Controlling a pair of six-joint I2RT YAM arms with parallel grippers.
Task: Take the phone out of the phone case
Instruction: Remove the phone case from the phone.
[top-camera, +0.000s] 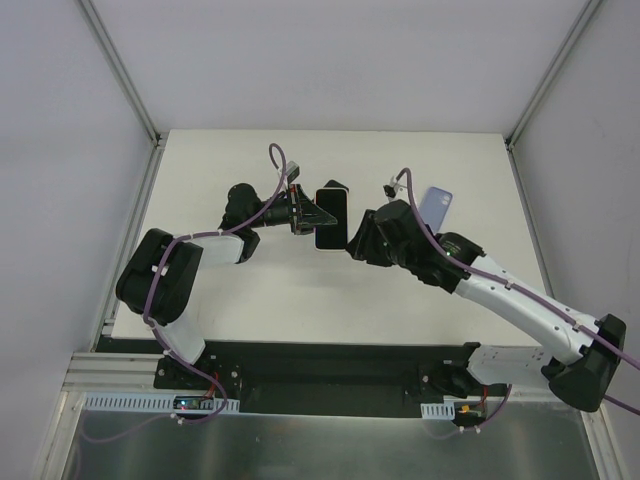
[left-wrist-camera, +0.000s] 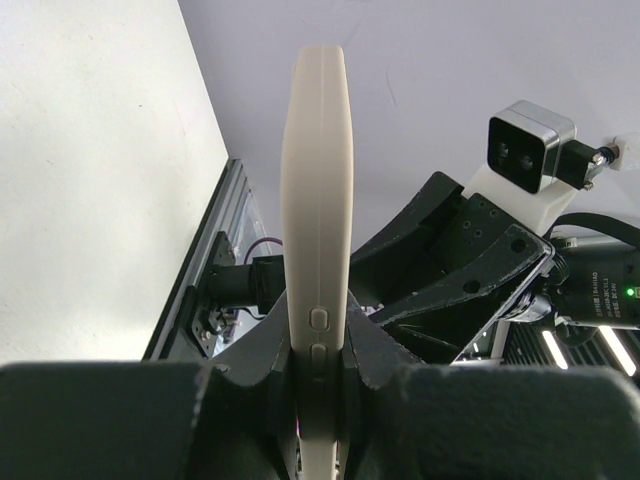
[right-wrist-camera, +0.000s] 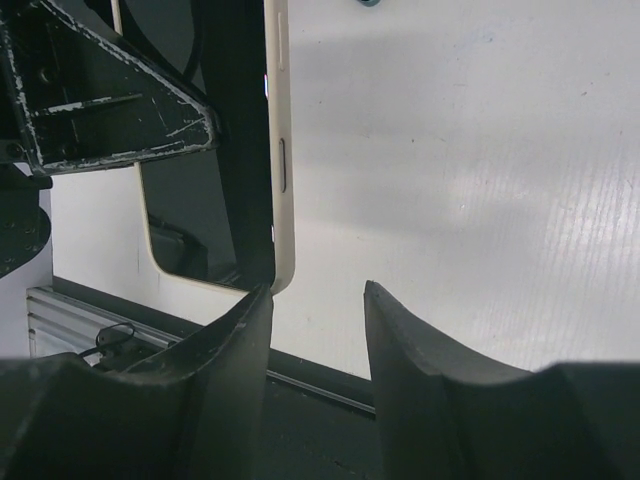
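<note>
The phone (top-camera: 331, 213), black screen up, sits in a cream phone case (left-wrist-camera: 315, 200) and is held above the table. My left gripper (left-wrist-camera: 318, 350) is shut on the case's long edge, with the side buttons showing just above the jaws. In the top view the left gripper (top-camera: 305, 212) is at the phone's left side. My right gripper (right-wrist-camera: 315, 290) is open, and its left fingertip (right-wrist-camera: 258, 300) touches the case's lower corner (right-wrist-camera: 281, 270). Nothing is between its fingers. The dark screen (right-wrist-camera: 200, 230) faces the right wrist camera.
A lavender flat rectangular thing (top-camera: 436, 208) lies on the white table (top-camera: 250, 290) to the right of the right wrist. Grey walls close in the left, right and back sides. A black rail (top-camera: 330, 360) runs along the near edge by the arm bases.
</note>
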